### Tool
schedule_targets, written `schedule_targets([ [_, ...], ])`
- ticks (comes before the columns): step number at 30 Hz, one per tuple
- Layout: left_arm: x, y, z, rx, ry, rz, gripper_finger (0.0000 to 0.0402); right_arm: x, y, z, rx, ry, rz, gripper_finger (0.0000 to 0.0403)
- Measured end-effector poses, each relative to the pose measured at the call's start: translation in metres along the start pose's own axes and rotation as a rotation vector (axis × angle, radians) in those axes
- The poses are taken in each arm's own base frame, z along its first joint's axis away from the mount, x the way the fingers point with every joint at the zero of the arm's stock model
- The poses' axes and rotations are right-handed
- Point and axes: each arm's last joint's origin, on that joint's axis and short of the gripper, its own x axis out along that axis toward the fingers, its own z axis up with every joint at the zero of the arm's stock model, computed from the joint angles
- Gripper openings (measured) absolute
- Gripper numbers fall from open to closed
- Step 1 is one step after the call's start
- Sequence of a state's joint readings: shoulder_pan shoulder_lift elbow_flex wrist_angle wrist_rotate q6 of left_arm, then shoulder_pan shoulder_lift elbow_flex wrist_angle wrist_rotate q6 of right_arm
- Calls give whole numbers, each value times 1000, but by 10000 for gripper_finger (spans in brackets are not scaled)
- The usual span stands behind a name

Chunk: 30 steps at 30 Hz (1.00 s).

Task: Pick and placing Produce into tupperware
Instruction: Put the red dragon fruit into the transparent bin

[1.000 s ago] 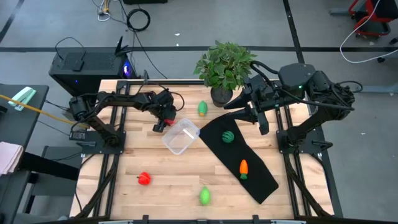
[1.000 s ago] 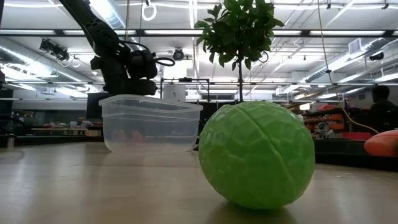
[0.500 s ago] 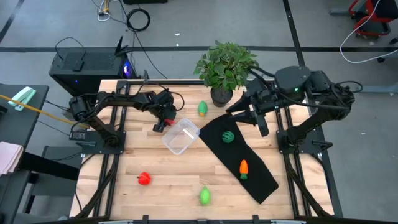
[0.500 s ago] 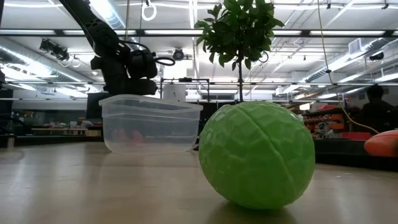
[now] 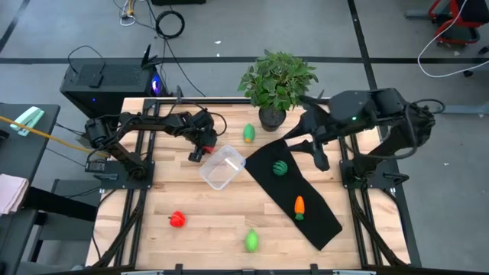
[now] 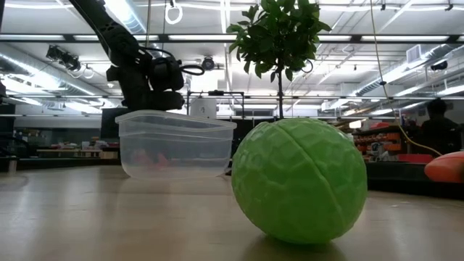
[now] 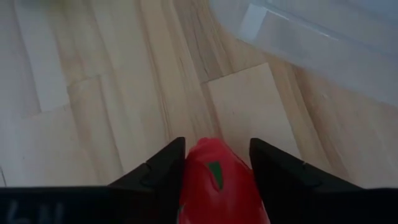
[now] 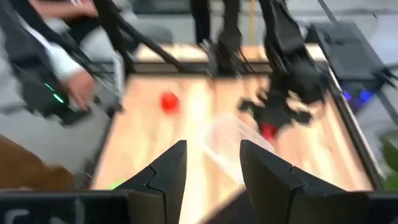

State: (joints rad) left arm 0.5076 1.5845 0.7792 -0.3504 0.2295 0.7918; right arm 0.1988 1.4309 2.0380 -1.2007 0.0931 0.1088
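My left gripper [image 5: 200,148] is beside the far left corner of the clear tupperware [image 5: 222,166], shut on a red toy piece [image 7: 214,186]. In the low view the left gripper [image 6: 147,81] stands behind the tupperware [image 6: 175,143]. My right gripper [image 5: 316,156] hovers open over the far end of the black mat [image 5: 309,200]. The dark green round piece [image 5: 280,167] and the carrot [image 5: 299,206] lie on that mat. Lying on the wood are one light green piece [image 5: 249,134], another light green piece [image 5: 251,241] and the second red piece [image 5: 176,219]. My left gripper pinches the red toy piece between its two fingers, one finger [image 7: 163,171] on each side of its body [image 7: 205,163]. The fingers slant down from the table's left. I cannot tell whether the piece touches the wood.
A potted plant [image 5: 276,78] stands at the table's far edge, close to my right arm. The near light green piece [image 6: 301,180] fills much of the low view. A person's hand [image 8: 73,87] shows beyond the table in the right wrist view. Bare wood [image 5: 214,218] lies near the table's near edge.
My right arm has swung a little toward the table's left and near side, its wrist coming lower over the far end of the black mat. My left gripper and the red piece have stayed where they were.
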Motion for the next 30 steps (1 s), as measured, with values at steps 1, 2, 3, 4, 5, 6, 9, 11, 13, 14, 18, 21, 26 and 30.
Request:
schedule_targets([
  [1,0,0,0,0,0,0,180,1,0,-2,-7,21,-16,155],
  [2,0,0,0,-1,-1,1,179,2,-1,-4,-16,44,-30,155],
  [3,0,0,0,-2,-1,1,178,4,-1,-6,-23,71,-42,155],
  [4,0,0,0,-1,-1,0,178,5,-1,-7,-26,88,-51,155],
  [5,0,0,0,2,-1,1,178,6,-1,-8,-28,98,-55,155],
  [6,0,0,0,3,-2,3,178,6,-2,-9,-28,108,-58,155],
  [9,-1,2,3,8,-22,24,174,6,-2,-8,-21,98,-63,155],
  [11,-4,6,7,9,-34,36,168,6,-2,-8,-14,98,-73,155],
  [13,-9,12,14,15,-54,56,159,6,-2,-8,1,98,-75,155],
  [14,-12,14,18,18,-60,63,154,6,-2,-8,6,97,-76,155],
  [18,-25,24,31,34,-65,68,134,6,-2,-8,9,98,-75,155],
  [21,-33,28,34,42,-35,43,122,6,-2,-8,17,97,-76,155],
  [26,-39,29,16,94,77,-38,124,6,-2,-8,36,99,-61,155],
  [30,-42,36,5,137,142,-3,160,6,-2,-8,38,99,-61,155],
])
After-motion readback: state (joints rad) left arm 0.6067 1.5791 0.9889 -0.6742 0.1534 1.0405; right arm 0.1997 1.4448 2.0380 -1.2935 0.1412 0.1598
